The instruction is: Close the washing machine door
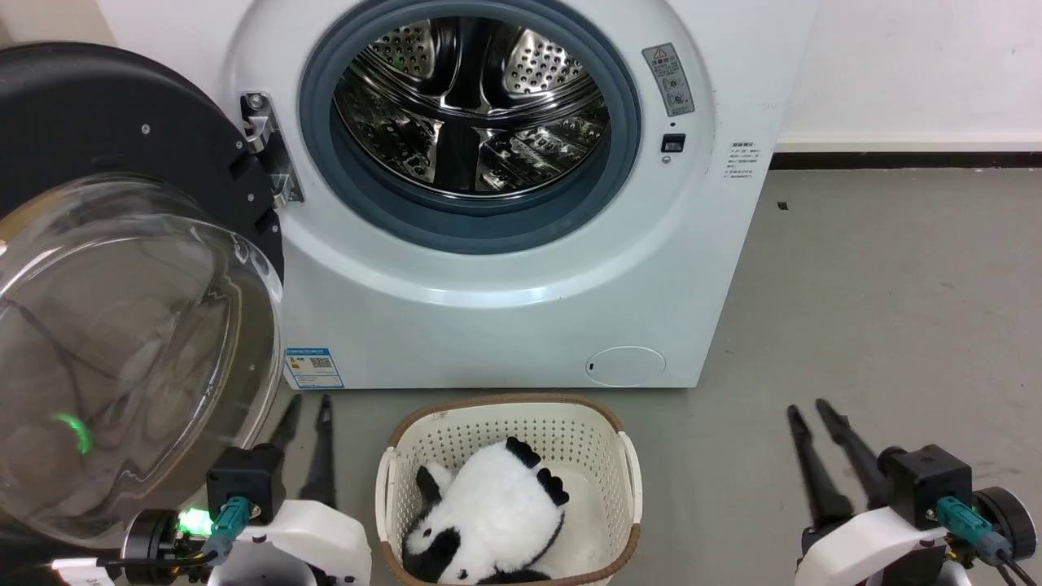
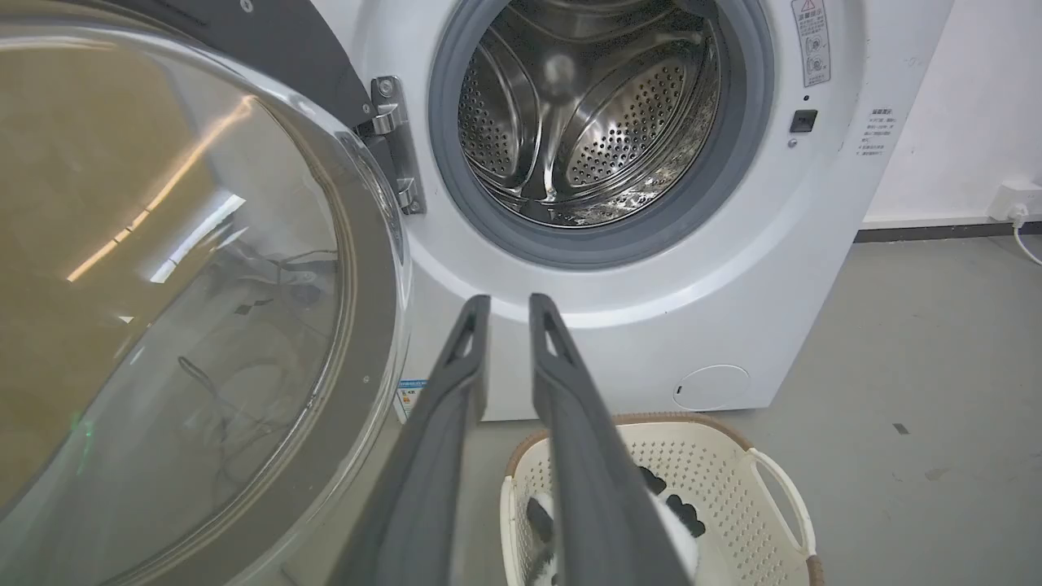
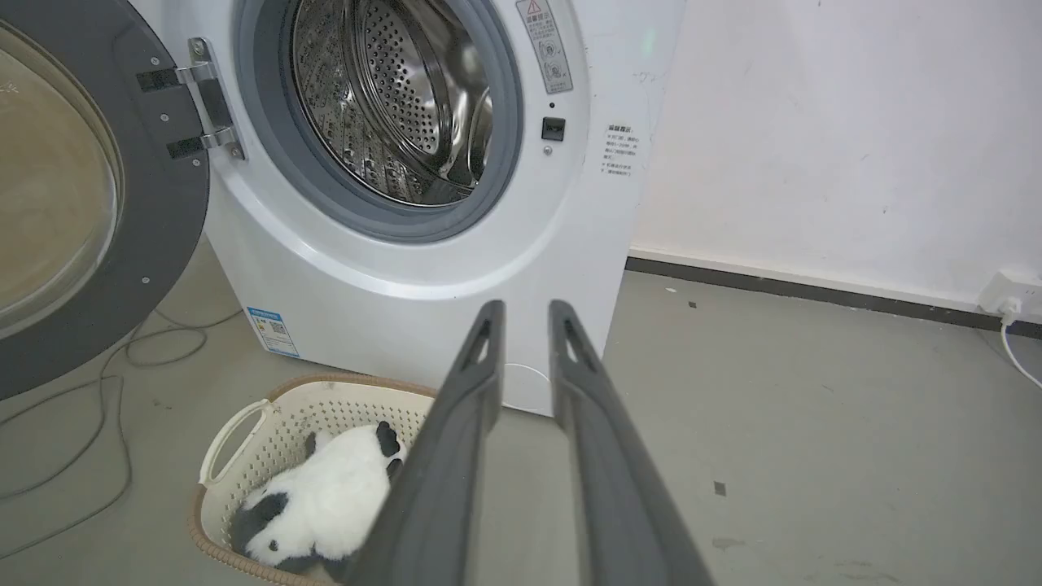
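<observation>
Head view: washing machine door [image 1: 122,285] stands wide open at the left of the frame, glass bowl towards the camera. It hangs off the hinge [image 1: 264,146] at the upper left of the washing machine [image 1: 488,317]. The drum [image 1: 472,106] is at top centre, and I see nothing draped over its grey seal.

Left gripper [image 1: 310,400] is at lower left, just beside the door's lower edge, not touching as far as I can tell. Its fingers are a narrow gap apart and hold nothing. Right gripper [image 1: 807,407] is at lower right, well apart from the door, with the same narrow gap and also empty.

Basket [image 1: 627,456] with a panda toy [image 1: 496,505] sits at bottom centre, just in front of the machine.

My read: closing hasn't started, and the left arm is the obvious one to use.
- No grasp needed. Use the near-closed fingers as a paddle.
- Get around to the door's outer face and push on the black rim, far from the hinge. Avoid the glass bowl, which looks slick and curved.
- The door swings on an arc, so track it or the fingers will slide off.
- Can't tell whether the door clears the basket. Go slowly past it.
- Finish with a firm press on the side by the latch slot [image 1: 673,144] until it catches.
</observation>
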